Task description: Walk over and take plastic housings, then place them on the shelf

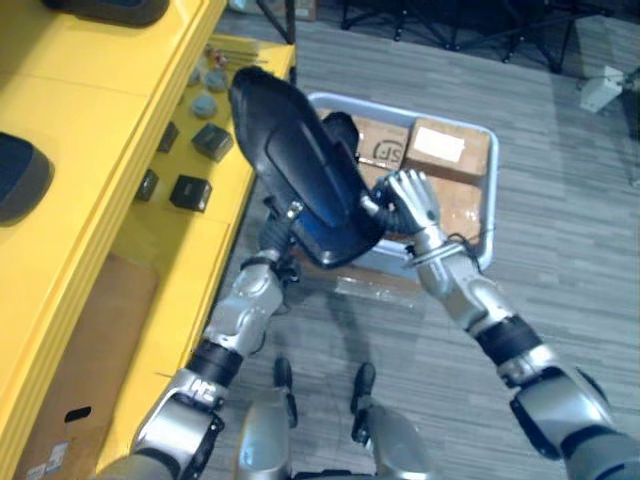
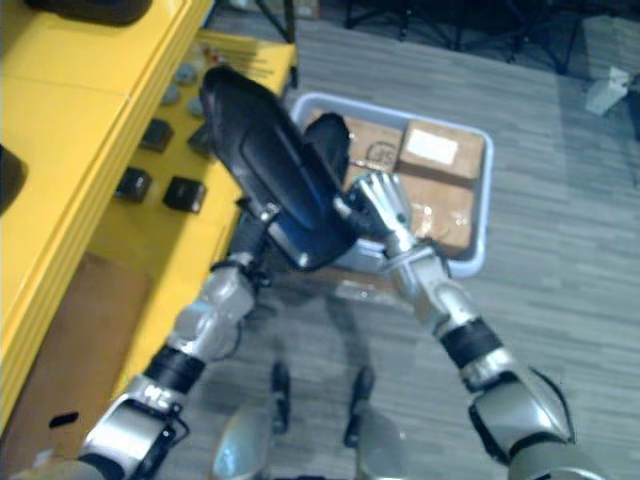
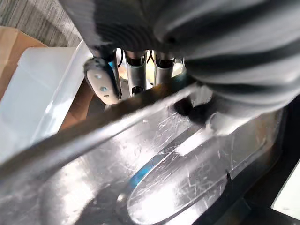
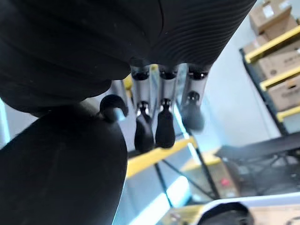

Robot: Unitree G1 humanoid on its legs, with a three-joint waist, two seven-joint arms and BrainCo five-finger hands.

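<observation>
The black plastic housing [image 1: 295, 160] was carried between both hands, held clear above the grey bin [image 1: 491, 215] of cardboard boxes [image 1: 450, 150] and just beside the yellow shelf [image 1: 100, 200]. Its long axis ran on a slant, the rounded narrow end pointing up and away toward the shelf, the broad end low near the robot. The right hand [image 1: 412, 202] gripped the broad end's side edge, its fingers bent. The left hand [image 3: 101, 84] sat beneath, at the rim; whether it gripped or merely propped I could not tell. A rigid, glossy, probably light shell, likely slippery: best supported at opposite edges.
</observation>
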